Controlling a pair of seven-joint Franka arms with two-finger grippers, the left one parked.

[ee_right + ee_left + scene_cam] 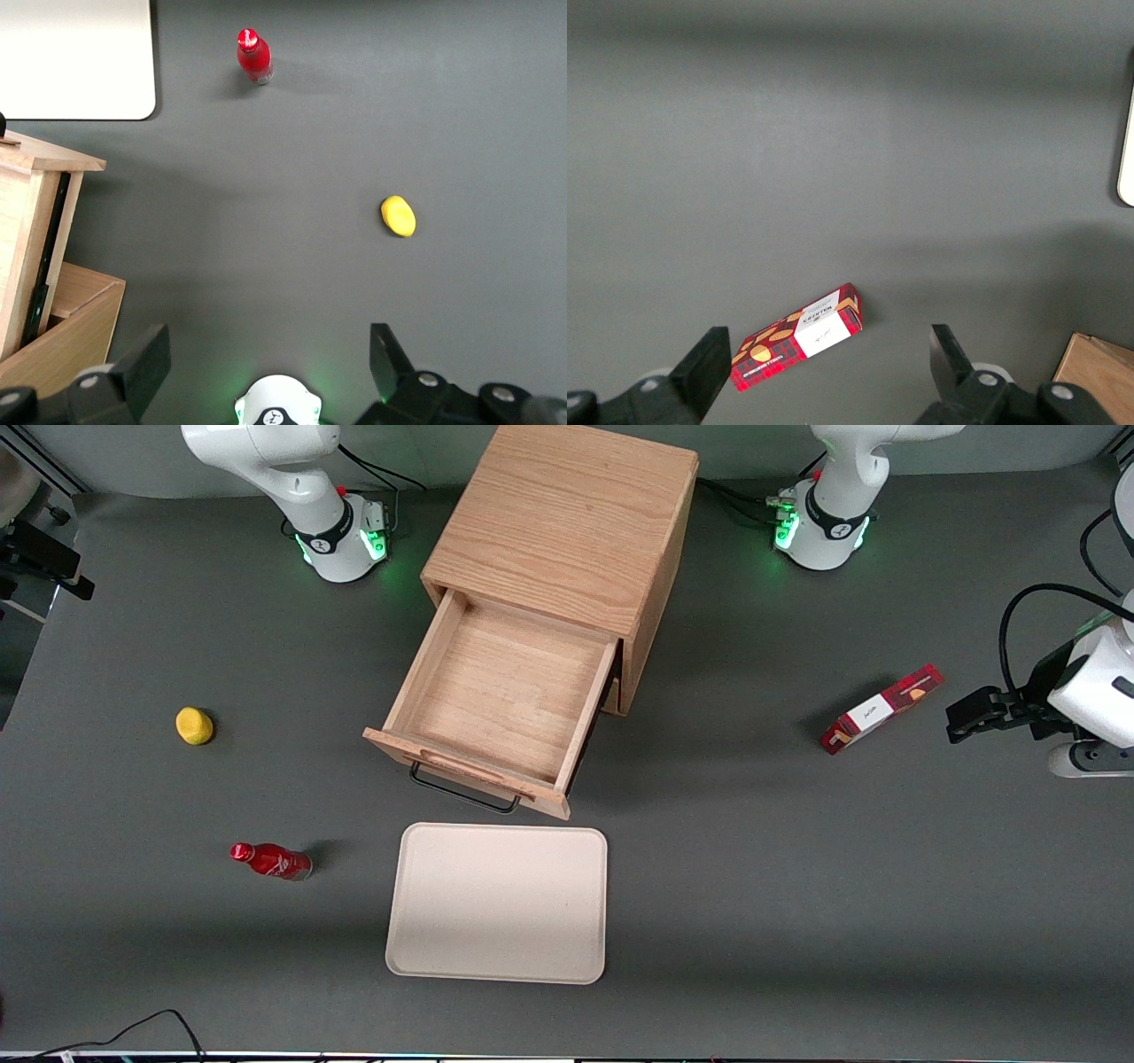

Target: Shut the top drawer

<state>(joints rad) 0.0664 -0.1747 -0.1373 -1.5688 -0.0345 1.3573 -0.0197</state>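
Observation:
The light oak cabinet [567,522] stands mid-table between the two arm bases. Its top drawer [500,691] is pulled far out toward the front camera, and its wooden box is empty. The black bar handle [461,790] hangs on the drawer's front panel, under a raised wooden strip. The drawer's side [31,239] and the cabinet's corner [75,341] show in the right wrist view. My gripper [268,341] is open and empty. It hangs high over its own arm base [279,407], apart from the cabinet, and is at the left edge of the front view. The lower drawer is hidden.
A cream tray [498,903] lies just in front of the open drawer. A yellow lemon [194,725] and a red bottle [270,861] lie toward the working arm's end. A red snack box [879,708] lies toward the parked arm's end.

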